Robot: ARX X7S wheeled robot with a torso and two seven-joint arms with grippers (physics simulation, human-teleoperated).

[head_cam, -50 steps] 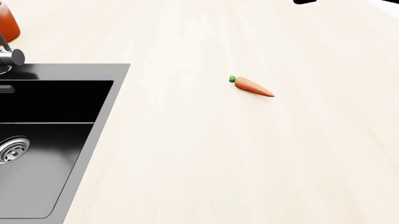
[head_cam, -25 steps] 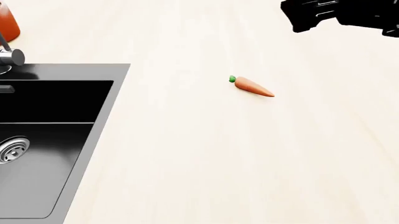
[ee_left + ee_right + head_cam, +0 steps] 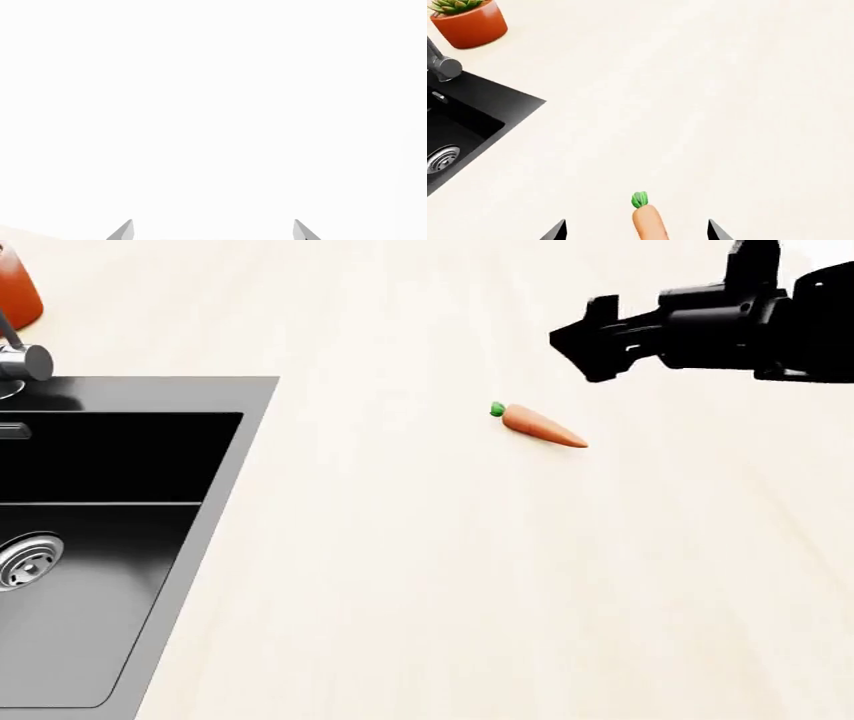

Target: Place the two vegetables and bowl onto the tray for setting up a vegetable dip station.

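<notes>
The pale wooden counter fills most of the head view. One black sink is set into it at the left, with one drain in its floor and a grey tap at its far edge. Beyond the tap stands one orange plant pot with a green plant in it.

One black arm, the right one, reaches in from the right side of the head view, nearly level above the counter. Its claw, the right gripper, points toward the sink. In the right wrist view the two finger tips stand well apart, so the claw is open, and it holds nothing.

There is one carrot. It lies flat on the counter, near the claw and a little closer to the robot. In the right wrist view it lies between the two tips, its green end pointing away from the camera.

The left gripper shows only two grey tips, wide apart, against plain white. It holds nothing.
</notes>
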